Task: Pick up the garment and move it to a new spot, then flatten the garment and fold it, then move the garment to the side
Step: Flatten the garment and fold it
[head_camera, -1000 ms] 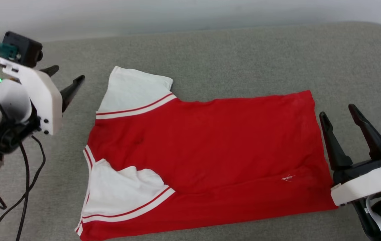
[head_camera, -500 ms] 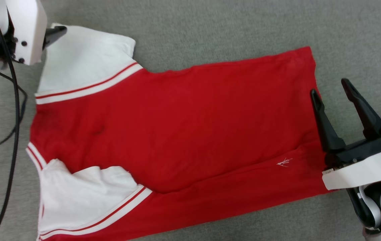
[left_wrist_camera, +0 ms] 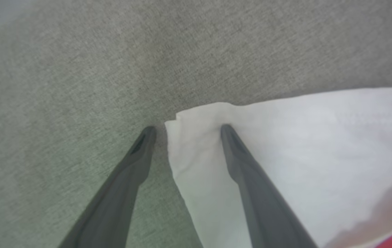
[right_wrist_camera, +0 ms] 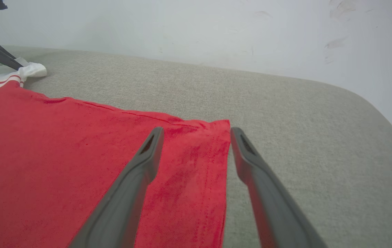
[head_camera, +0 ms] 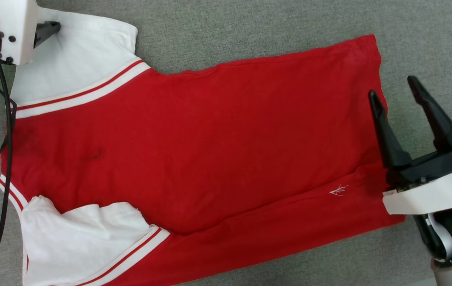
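Red shirt point(head_camera: 194, 131) flat on grey bench point(head_camera: 250, 24), left gripper point(left_wrist_camera: 187, 131) spread wide astride white sleeve corner point(left_wrist_camera: 189, 119), right gripper point(right_wrist_camera: 196, 131) spread wide astride hem edge point(right_wrist_camera: 225, 165)

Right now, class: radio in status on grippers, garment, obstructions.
Left gripper open, straddling white sleeve corner. Right gripper open, straddling hem. Garment partly folded, unheld. Black cable hangs over its sleeve end.

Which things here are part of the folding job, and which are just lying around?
Job:
red jersey with white sleeves
left end effector
right end effector

Not the job:
black cable
grey fabric surface
white wall
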Controlling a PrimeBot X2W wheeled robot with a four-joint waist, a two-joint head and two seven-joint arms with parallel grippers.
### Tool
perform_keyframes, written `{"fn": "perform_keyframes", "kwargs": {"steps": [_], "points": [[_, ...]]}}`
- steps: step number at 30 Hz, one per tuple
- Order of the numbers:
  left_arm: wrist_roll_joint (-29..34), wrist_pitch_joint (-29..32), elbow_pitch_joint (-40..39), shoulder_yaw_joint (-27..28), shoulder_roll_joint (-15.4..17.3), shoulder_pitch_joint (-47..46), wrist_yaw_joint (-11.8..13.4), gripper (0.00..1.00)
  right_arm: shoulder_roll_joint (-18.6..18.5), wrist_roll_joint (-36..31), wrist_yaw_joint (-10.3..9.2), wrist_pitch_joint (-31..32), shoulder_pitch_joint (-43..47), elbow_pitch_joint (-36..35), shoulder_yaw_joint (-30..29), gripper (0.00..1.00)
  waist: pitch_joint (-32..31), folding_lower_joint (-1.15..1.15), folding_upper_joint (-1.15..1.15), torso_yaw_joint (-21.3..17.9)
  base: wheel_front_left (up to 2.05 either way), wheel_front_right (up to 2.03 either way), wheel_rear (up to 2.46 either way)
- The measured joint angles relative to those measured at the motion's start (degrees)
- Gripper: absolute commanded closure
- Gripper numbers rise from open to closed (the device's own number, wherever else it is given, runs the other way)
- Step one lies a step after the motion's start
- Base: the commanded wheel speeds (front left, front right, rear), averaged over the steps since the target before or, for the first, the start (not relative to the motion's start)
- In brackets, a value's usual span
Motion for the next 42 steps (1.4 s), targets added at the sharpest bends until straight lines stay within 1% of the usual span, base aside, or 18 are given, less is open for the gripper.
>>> {"fn": "perform_keyframes", "kwargs": {"steps": [1,4,6,8,11,13,17,19,22,26,29,31,32,33,34,36,37,42], "points": [[0.01,-0.18,0.02,-0.31,-0.02,0.08,-0.05,1.00,-0.03,-0.04,0.00,0.08,-0.33,-0.22,-0.12,0.00,-0.14,0.00,0.00,0.09,0.00,0.00,0.00],[0.86,-1.88,0.11,-1.45,-0.45,0.67,-0.32,1.00,-0.82,-0.01,0.00,1.02,-0.87,-0.75,-0.96,0.00,-0.99,0.00,0.00,0.46,0.00,0.00,0.00],[1.85,-3.54,0.10,-2.19,-0.98,1.16,-0.42,1.00,-2.19,0.07,0.00,2.22,-1.85,-1.20,-1.69,0.00,-1.82,0.00,0.00,0.88,0.00,0.00,0.00],[2.31,-5.47,0.16,-2.65,-1.64,1.53,-0.47,1.00,-4.61,0.22,0.00,4.83,-3.03,-1.54,-2.12,0.00,-2.84,0.00,0.00,1.45,0.00,0.00,0.00],[2.35,-8.16,-0.09,-3.07,-2.63,2.13,-0.56,1.00,-8.91,2.44,0.00,10.83,-5.20,-1.80,-1.48,0.00,-4.56,0.01,0.00,2.57,0.00,0.00,0.00],[2.90,-9.77,-1.07,-3.54,-3.16,2.16,-0.67,1.00,-12.49,4.43,0.00,15.89,-7.80,-1.49,-0.80,0.00,-5.70,0.00,0.00,3.48,0.00,0.00,0.00],[3.15,-12.35,-3.81,-5.00,-3.76,2.38,-0.77,1.00,-20.15,11.54,0.00,29.55,-12.66,1.48,4.03,0.00,-7.62,0.00,0.00,5.67,0.00,0.00,0.00],[3.14,-13.60,-5.56,-5.76,-3.85,2.55,-0.81,1.00,-23.50,16.18,-0.01,37.89,-15.49,3.45,7.27,0.00,-8.45,0.00,0.00,6.67,0.00,0.00,0.00],[3.11,-14.86,-8.14,-6.94,-4.01,2.57,-0.81,1.00,-27.50,20.79,0.00,46.66,-20.05,5.43,10.66,0.00,-9.10,0.00,0.00,8.26,0.00,0.00,0.00],[2.98,-16.08,-10.73,-8.02,-4.01,2.49,-0.81,1.00,-28.63,24.26,0.00,55.20,-25.36,9.56,14.19,0.00,-8.98,0.00,0.00,10.01,0.00,0.00,0.00],[3.00,-16.72,-11.94,-8.50,-4.05,1.79,-0.81,1.00,-28.05,25.10,0.00,58.57,-28.74,13.61,15.66,0.00,-8.21,0.00,0.00,10.87,0.00,0.00,0.00],[3.01,-17.18,-12.55,-8.61,-4.11,1.10,-0.81,1.00,-27.36,24.92,0.00,59.25,-30.80,16.31,16.74,0.00,-7.54,0.00,0.00,11.40,0.00,0.00,0.00],[3.01,-17.18,-12.55,-8.61,-4.11,1.10,-0.81,1.00,-27.36,24.92,0.00,59.25,-30.80,16.31,16.74,0.00,-7.54,0.00,0.00,11.40,0.00,0.00,0.00],[3.04,-17.53,-12.89,-8.89,-4.20,0.62,-0.81,1.00,-26.14,24.86,0.00,59.48,-32.20,19.52,17.50,0.00,-6.81,0.00,0.00,11.93,0.00,0.00,0.00],[3.04,-17.53,-12.89,-8.89,-4.20,0.62,-0.81,1.00,-26.14,24.86,0.00,59.48,-32.20,19.52,17.50,0.00,-6.81,0.00,0.00,11.93,0.00,0.00,0.00],[3.11,-18.22,-13.21,-9.16,-4.47,-0.08,-0.81,1.00,-24.75,24.28,0.00,59.62,-33.43,23.31,19.96,0.00,-5.68,0.00,0.00,12.68,0.00,0.00,0.00],[3.11,-18.22,-13.21,-9.16,-4.47,-0.08,-0.81,1.00,-24.75,24.28,0.00,59.62,-33.43,23.31,19.96,0.00,-5.68,0.00,0.00,12.68,0.00,0.00,0.00],[3.07,-19.14,-12.98,-10.10,-4.42,-0.69,-0.81,1.00,-24.41,23.93,-0.08,59.29,-34.74,27.22,24.04,0.00,-4.21,0.00,0.00,13.41,0.00,0.00,0.00]]}}
